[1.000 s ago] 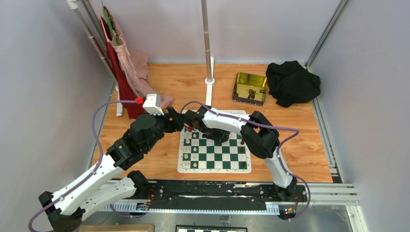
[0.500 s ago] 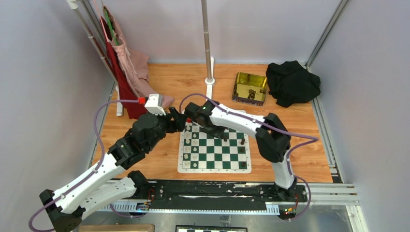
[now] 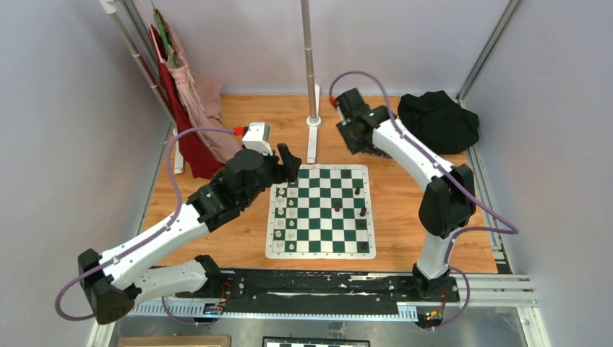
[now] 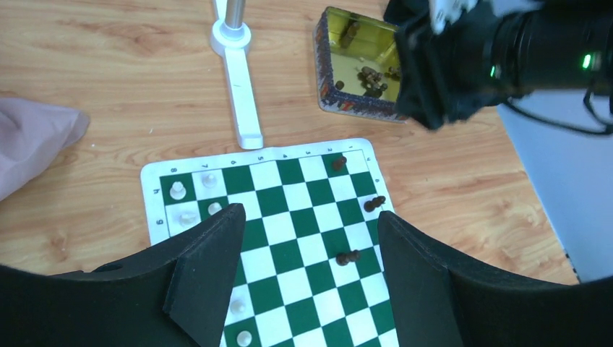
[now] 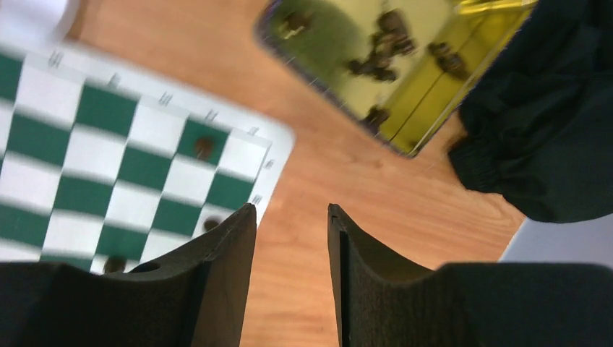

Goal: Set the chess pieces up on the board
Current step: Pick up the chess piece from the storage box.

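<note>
The green and white board (image 3: pixel 320 217) lies mid-table. A few dark brown pieces (image 3: pixel 363 212) stand along its right side and one (image 3: pixel 337 207) nearer the middle; some also show in the left wrist view (image 4: pixel 348 256). More dark pieces lie in the gold tin (image 4: pixel 358 69). My left gripper (image 3: pixel 289 160) is open and empty, raised over the board's far left corner, its jaws wide apart (image 4: pixel 309 217). My right gripper (image 3: pixel 358 141) hovers over the tin, which is mostly hidden in the top view. It is open with a narrow gap and empty (image 5: pixel 291 211).
Cream-white pieces (image 3: pixel 280 204) stand in the board's left columns. A metal pole with a white foot (image 3: pixel 313 119) stands behind the board. A black cloth (image 3: pixel 437 123) lies at the back right, and red and pink cloth (image 3: pixel 189 108) hangs at the back left.
My right arm has swung from the board's far side back and right to the tin. My left gripper has lifted and shifted slightly right and back.
</note>
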Controlling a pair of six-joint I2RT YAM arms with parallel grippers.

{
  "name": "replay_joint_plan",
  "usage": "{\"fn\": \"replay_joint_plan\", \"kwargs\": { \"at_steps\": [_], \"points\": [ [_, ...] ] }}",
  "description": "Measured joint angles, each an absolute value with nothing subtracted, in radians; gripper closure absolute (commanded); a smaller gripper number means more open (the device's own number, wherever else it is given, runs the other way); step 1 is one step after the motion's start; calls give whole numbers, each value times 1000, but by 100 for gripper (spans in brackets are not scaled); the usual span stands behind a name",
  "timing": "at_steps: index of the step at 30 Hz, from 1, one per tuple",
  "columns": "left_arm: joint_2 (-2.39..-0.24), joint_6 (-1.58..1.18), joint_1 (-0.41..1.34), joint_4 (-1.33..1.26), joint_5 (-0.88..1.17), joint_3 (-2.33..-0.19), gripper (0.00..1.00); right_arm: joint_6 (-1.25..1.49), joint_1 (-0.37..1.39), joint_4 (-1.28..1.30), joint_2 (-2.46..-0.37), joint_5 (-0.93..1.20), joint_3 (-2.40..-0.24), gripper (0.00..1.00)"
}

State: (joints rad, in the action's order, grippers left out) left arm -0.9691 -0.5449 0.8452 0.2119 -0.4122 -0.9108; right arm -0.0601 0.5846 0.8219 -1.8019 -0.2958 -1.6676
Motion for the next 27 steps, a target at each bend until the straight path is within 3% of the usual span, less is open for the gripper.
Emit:
{"fn": "replay_joint_plan", "kwargs": {
  "at_steps": [7, 13, 19, 27],
  "points": [
    [-1133, -529, 847, 144, -411, -949, 26, -24, 346, 665, -2027, -208, -1923, 52],
    [-1172, -527, 847, 35, -411, -926, 25, 20, 273, 582, -2265, -155, -2124, 51],
    [-1194, -527, 847, -76, -416, -870, 25, 44, 252, 539, -2403, -139, -2176, 49],
    [-1202, -531, 847, -182, -425, -825, 25, 54, 234, 485, -2423, -139, -2178, 49]
  ]
}}
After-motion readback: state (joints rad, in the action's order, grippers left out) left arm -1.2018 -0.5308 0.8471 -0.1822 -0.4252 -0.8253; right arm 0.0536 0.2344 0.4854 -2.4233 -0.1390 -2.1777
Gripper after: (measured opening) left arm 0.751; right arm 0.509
